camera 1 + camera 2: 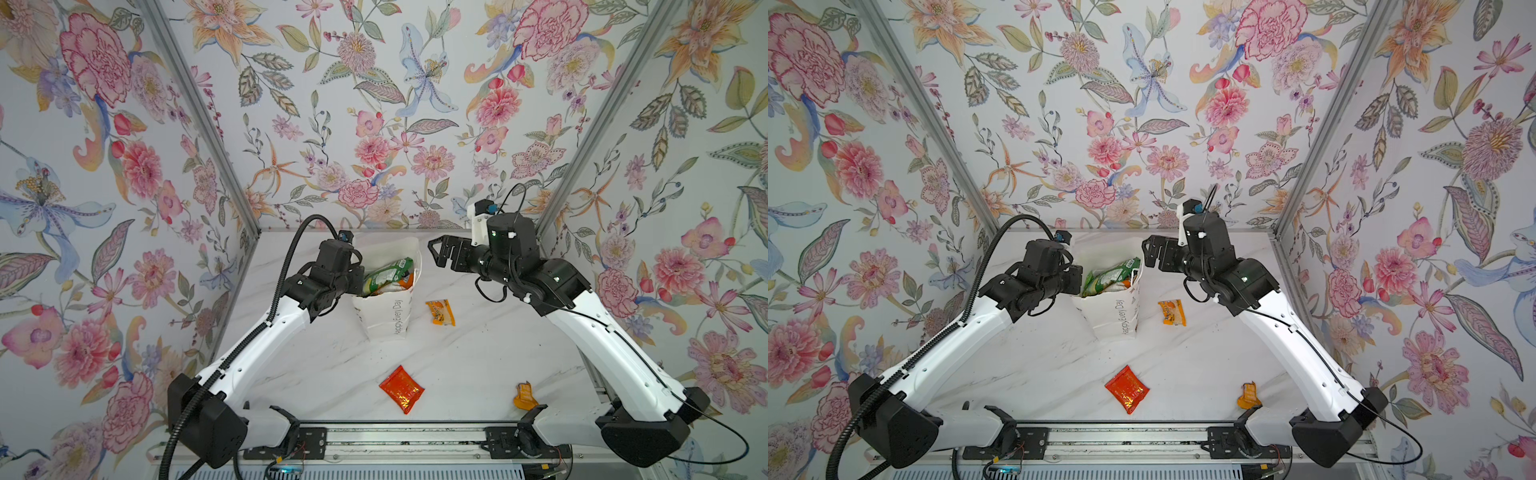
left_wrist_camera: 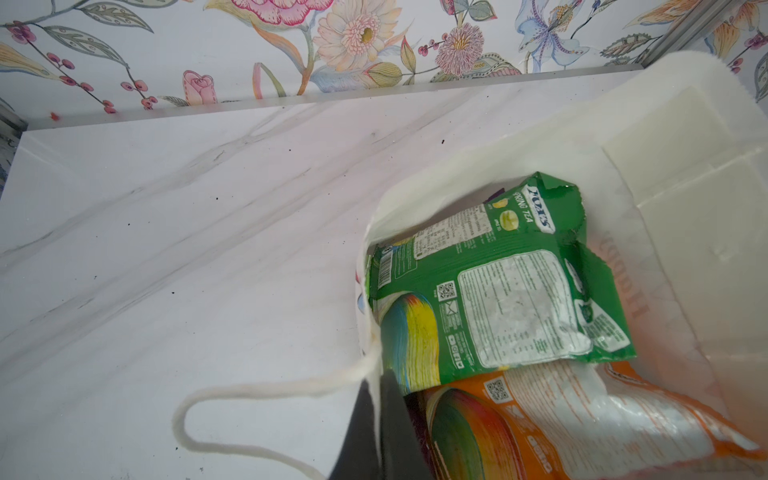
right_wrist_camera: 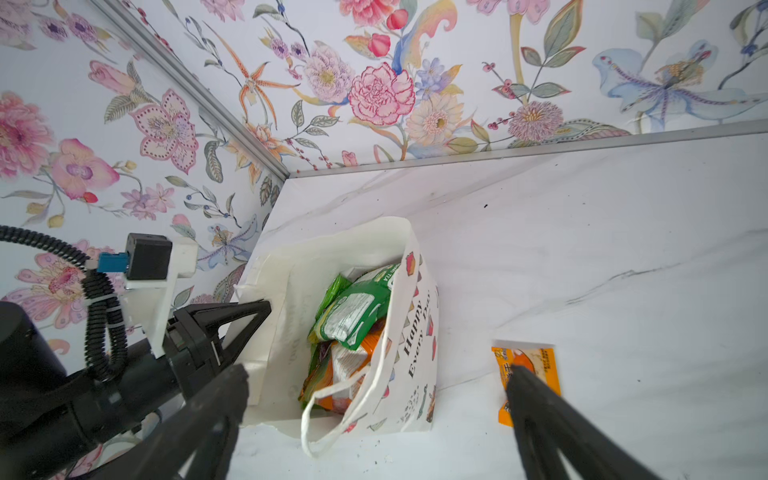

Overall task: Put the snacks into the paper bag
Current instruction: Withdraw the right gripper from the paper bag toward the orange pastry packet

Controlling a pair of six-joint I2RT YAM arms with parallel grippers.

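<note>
The paper bag (image 1: 386,318) (image 1: 1116,318) stands upright and open-mouthed toward the back of the white marble table (image 1: 332,374), its grey "Happy Every Day" lettering facing the front. Inside, a green packet (image 1: 386,274) (image 2: 519,291) lies on top, its upper end reaching above the near rim, and an orange packet (image 2: 582,424) (image 3: 353,365) lies beneath it. A white cord handle (image 2: 249,390) droops outside the rim.

The left gripper (image 2: 377,415) is at the bag's left wall with its jaws closed. A thin white strip shows between the dark fingers, so they appear to pinch the bag's edge, though the wrist view cuts them off.

The right gripper (image 1: 434,251) (image 1: 1148,249) hangs in the air just beside the bag's upper right corner. Its jaws are spread wide and empty, with the bag's mouth showing between the two fingers (image 3: 224,395) in its wrist view.

Three snacks lie on the table outside the bag. An orange sachet (image 1: 440,312) (image 1: 1172,312) lies near the bag's right side. A red-orange foil pack (image 1: 402,388) (image 1: 1126,388) lies well in front. A small crumpled orange sachet (image 1: 524,395) (image 1: 1249,395) lies near the front right edge.
</note>
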